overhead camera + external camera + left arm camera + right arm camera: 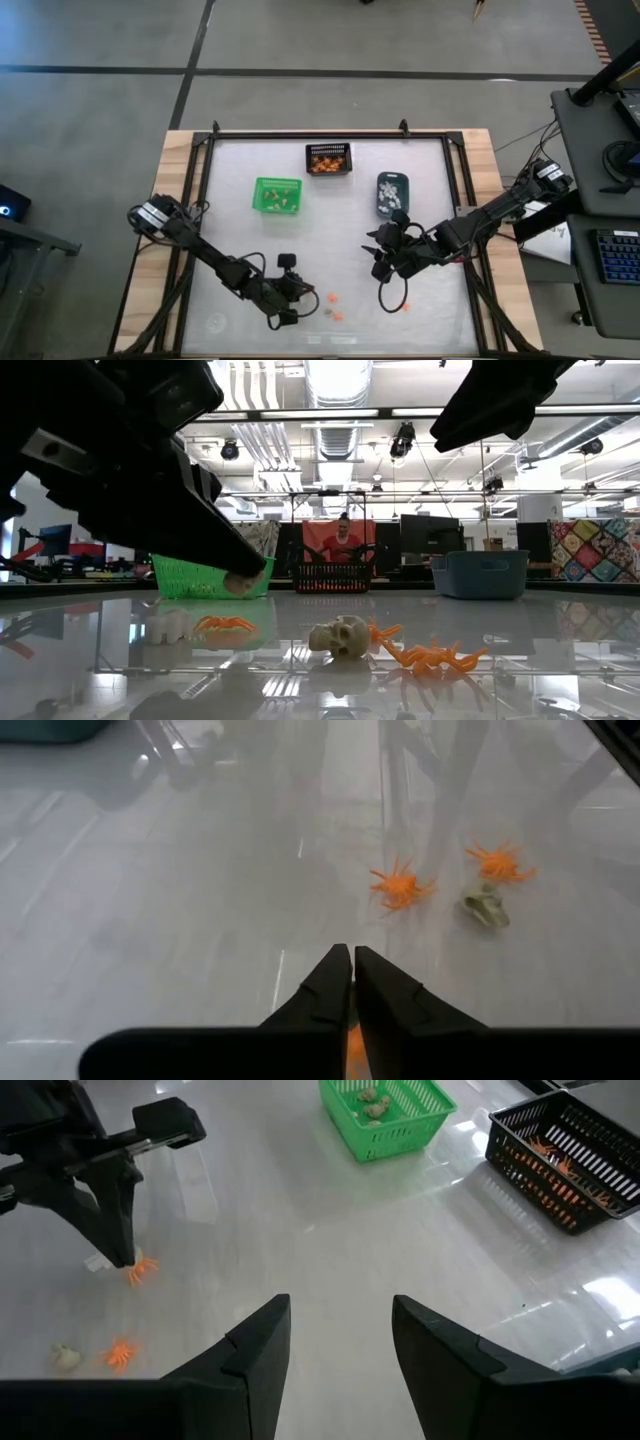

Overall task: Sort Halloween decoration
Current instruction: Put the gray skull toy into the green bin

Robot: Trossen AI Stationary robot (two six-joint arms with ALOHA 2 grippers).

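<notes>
From above I see the left gripper (296, 297) low over the near middle of the table (240, 215), fingers pressed together, an orange spider (308, 295) right at its tips; three more trinkets lie just to the right of it, two orange spiders (334, 297) and a small skull, and a lone orange piece (405, 307) sits below the right arm; the right gripper (378, 252) hangs mid-table on the right, its fingers standing apart with nothing between them; the green bin (277, 194), the black mesh bin (329, 159) and the blue-grey bin (392, 192) line the far side, each with trinkets in it.

At table level I see a tan skull (339, 634) in the middle, two orange spiders (430, 655) just right of it, another orange spider (224, 624) to the left and a white piece (167, 625) beside that; a person (343, 542) stands far behind the black bin.

Through the left wrist I see the fingers (325, 990) closed tip to tip with a bit of orange (353, 1048) beneath them; whether it is pinched I cannot tell; two spiders (401, 886) (499, 865) and the skull (486, 907) lie beyond.

Through the right wrist I see its own fingers (260, 1345) spread wide, empty; across the table the left gripper (122, 1252) hangs just above the table by a spider (142, 1268).
</notes>
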